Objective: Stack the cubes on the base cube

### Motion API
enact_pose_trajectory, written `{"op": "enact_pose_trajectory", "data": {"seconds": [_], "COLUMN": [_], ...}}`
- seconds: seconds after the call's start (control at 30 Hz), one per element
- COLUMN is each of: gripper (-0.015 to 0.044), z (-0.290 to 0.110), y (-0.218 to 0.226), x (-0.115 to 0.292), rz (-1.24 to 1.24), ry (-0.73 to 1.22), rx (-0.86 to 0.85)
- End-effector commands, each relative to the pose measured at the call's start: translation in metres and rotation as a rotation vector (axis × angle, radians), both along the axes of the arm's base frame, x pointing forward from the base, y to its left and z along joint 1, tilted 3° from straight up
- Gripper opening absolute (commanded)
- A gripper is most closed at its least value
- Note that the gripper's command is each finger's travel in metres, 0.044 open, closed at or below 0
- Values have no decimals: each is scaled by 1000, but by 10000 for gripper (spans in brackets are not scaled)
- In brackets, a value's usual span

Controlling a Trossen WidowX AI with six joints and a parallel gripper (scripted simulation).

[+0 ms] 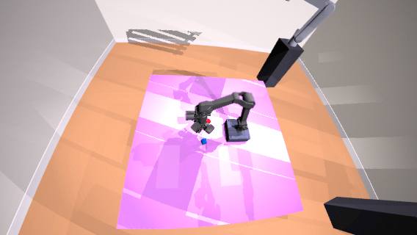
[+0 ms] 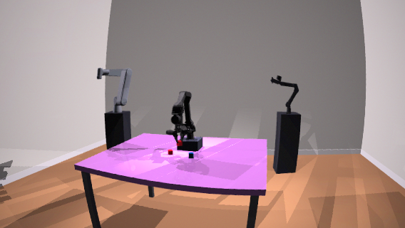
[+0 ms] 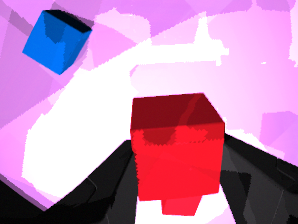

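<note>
My gripper (image 1: pixel 202 128) (image 2: pixel 179 141) (image 3: pixel 174 145) is shut on a red cube (image 2: pixel 180 143) (image 3: pixel 178 162). The cube is held above the table, with a finger on each side; in the top view the gripper hides most of it. A second red cube (image 1: pixel 208 120) (image 2: pixel 170 152) stands on the table beside the gripper; a red patch below the held cube in the wrist view (image 3: pixel 180 206) seems to be part of it. The blue cube (image 1: pixel 204 141) (image 2: pixel 191 155) (image 3: pixel 56 44) stands alone on the table, at the upper left of the wrist view. Nothing is on top of it.
The pink table (image 1: pixel 169 205) (image 2: pixel 228 178) carries the arm's dark base block (image 1: pixel 237 132) (image 2: pixel 194 144), behind the cubes in the exterior view. Two other arms stand on dark pedestals (image 2: pixel 118 130) (image 2: pixel 286 142) off the table.
</note>
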State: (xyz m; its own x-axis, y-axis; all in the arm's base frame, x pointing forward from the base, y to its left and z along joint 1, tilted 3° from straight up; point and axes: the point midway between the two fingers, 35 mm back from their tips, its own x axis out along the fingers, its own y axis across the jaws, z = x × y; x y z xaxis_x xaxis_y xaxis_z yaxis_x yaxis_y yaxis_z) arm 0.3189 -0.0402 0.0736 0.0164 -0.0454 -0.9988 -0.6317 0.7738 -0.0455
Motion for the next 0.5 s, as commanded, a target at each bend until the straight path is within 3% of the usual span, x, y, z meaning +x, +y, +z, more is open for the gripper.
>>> {"op": "enact_pose_trajectory", "data": {"seconds": [0.0, 0.47], "gripper": [105, 105], "z": [-4, -22], "y": [10, 48], "x": [-3, -17], "rz": [14, 83], "ry": [-4, 0], "rx": [-2, 1]}}
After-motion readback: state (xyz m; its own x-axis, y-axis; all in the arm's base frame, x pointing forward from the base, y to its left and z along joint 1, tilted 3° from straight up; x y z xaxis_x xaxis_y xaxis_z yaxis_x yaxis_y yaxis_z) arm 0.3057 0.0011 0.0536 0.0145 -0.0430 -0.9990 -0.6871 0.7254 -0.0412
